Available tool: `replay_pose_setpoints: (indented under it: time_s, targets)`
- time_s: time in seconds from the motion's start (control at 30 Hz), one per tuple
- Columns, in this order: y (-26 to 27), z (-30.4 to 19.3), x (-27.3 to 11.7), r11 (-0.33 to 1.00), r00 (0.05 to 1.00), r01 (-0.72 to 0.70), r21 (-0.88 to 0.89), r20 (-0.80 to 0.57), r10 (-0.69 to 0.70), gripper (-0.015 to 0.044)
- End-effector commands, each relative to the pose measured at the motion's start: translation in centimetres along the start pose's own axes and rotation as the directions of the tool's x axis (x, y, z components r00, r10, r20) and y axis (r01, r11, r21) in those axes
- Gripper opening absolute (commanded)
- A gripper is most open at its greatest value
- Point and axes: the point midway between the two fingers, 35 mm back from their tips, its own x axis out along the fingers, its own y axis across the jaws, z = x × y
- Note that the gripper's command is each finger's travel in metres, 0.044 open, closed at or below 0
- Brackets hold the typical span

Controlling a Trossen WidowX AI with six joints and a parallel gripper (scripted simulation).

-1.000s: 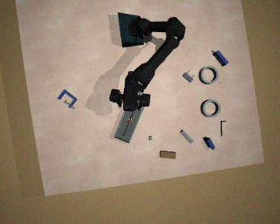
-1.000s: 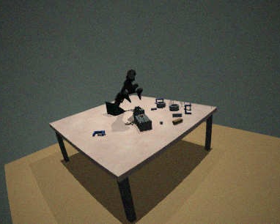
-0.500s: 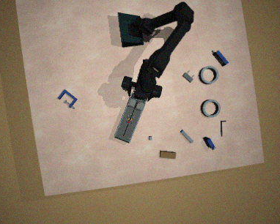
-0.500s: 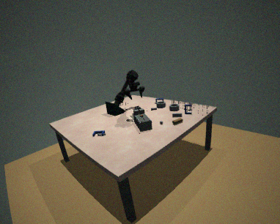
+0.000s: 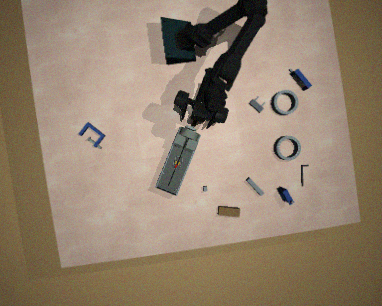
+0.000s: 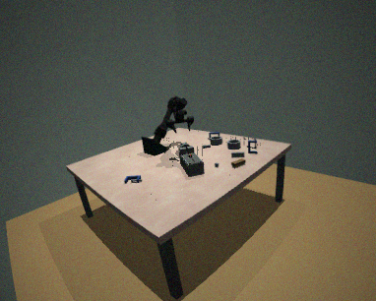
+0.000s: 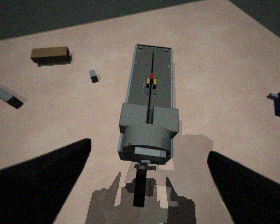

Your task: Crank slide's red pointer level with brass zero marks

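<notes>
Crank machine [image 5: 184,155] [image 6: 191,163] [image 7: 163,95]: lying inward from the worktop's [image 5: 112,225] [image 6: 135,197] [image 7: 216,75] edges, with a small cube [image 5: 205,188] [image 6: 217,165] [image 7: 94,76] sitting near one long side and a brown block [image 5: 229,211] [image 6: 238,162] [image 7: 50,53] lying farther off. Gripper [image 5: 196,123] [image 6: 182,131] [image 7: 149,150] spreading wide open over the crank end, holding nothing, fingers standing apart from the black handle [image 7: 139,187]. Red pointer [image 7: 152,76] showing slightly beyond the brass marks [image 7: 155,83], away from the crank end.

Pointer [image 5: 176,165] [image 7: 152,76] red — zero marks [image 7: 147,82] brassy yellow.
</notes>
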Motion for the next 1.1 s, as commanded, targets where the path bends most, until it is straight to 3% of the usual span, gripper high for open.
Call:
replay_pose_setpoints:
  time_s: [0.0, 0.57, 1.07]
  targets:
    - [-0.1, -1.3, 1.1, 1.000, 1.000, 0.008, 0.007, -0.008, -0.008, 0.0440]
    - [-0.1, -7.0, 6.4, 1.000, 1.000, 0.005, 0.011, -0.006, -0.005, 0.0440]
    - [0.0, -8.5, 7.8, 1.000, 1.000, 0.004, 0.011, -0.006, -0.004, 0.0440]
